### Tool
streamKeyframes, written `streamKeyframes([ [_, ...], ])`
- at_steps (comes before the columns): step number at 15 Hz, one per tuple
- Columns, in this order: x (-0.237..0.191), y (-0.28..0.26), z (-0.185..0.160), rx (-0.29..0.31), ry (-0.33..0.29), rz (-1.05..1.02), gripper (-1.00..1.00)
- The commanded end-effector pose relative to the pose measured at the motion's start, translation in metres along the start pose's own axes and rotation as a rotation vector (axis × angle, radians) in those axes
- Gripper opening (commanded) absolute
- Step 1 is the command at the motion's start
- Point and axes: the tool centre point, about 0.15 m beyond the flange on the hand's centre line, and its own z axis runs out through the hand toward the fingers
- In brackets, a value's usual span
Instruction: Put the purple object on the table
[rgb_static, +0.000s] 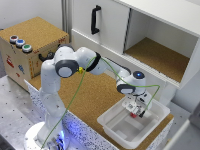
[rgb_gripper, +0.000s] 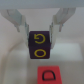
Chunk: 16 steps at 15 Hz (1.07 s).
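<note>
The purple object (rgb_gripper: 39, 45) is a small dark purple block with a yellow letter on its face. In the wrist view it sits between my two fingertips (rgb_gripper: 56, 29), which press against its sides. My gripper (rgb_gripper: 40, 34) is shut on it, low inside a white bin (rgb_gripper: 10, 60). In the exterior view the gripper (rgb_static: 136, 109) reaches down into the white bin (rgb_static: 112, 127), and the purple object is too small to make out there. The cork-brown table (rgb_static: 90, 97) carries the bin at the exterior view's lower right.
A small red block (rgb_gripper: 50, 75) with a black letter lies on the bin floor below the purple one. A cork-topped box with coloured buttons (rgb_static: 27, 42) stands at the exterior view's left. An open white cupboard (rgb_static: 160, 55) stands behind.
</note>
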Motion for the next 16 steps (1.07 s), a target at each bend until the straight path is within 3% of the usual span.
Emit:
streamKeyframes([
  [1, 0.012, -0.030, -0.072, 0.052, 0.118, 0.050, -1.00],
  [2, 0.012, -0.039, -0.084, 0.059, 0.141, 0.062, -1.00],
  [10, 0.004, -0.168, -0.120, 0.088, 0.152, 0.025, -1.00],
  [13, 0.000, -0.207, -0.113, 0.072, 0.131, 0.006, -1.00],
  [16, -0.007, -0.227, -0.091, 0.032, 0.063, -0.009, -1.00],
])
